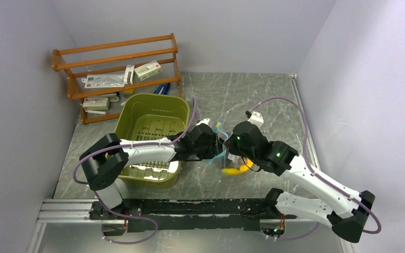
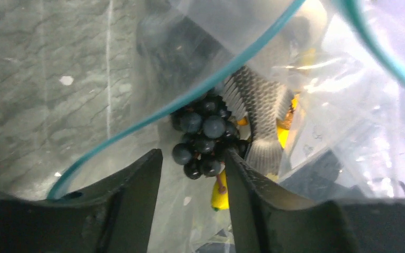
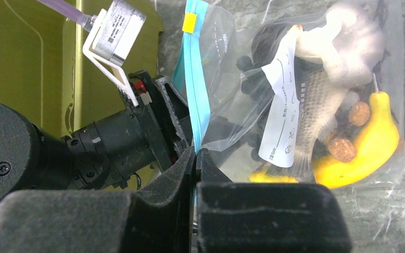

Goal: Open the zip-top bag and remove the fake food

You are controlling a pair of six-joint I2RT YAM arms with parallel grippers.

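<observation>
Nearest are the two black fingers of the left gripper point(image 2: 192, 158), which stand apart; thin clear film of the zip-top bag point(image 3: 232, 79) lies in the gap between them. Just past their tips the dark, glossy, round grapes point(image 2: 205, 137) hang in a bunch, touching the grey fish point(image 2: 261, 100) with its ribbed scales. The right gripper point(image 3: 195, 153) has its padded fingers pressed together on the bag's smooth teal zip strip point(image 3: 196, 95). The bag is crinkled and shiny, and it sits just beside the green plastic basket point(image 1: 158, 96), on the side toward the right arm, over the grey marbled table point(image 1: 232, 95). All the fake food point(image 3: 316, 105) is inside the bag: a curved yellow banana point(image 3: 369, 147), a white mushroom point(image 3: 343, 47) and brown round pieces point(image 3: 343, 148).
</observation>
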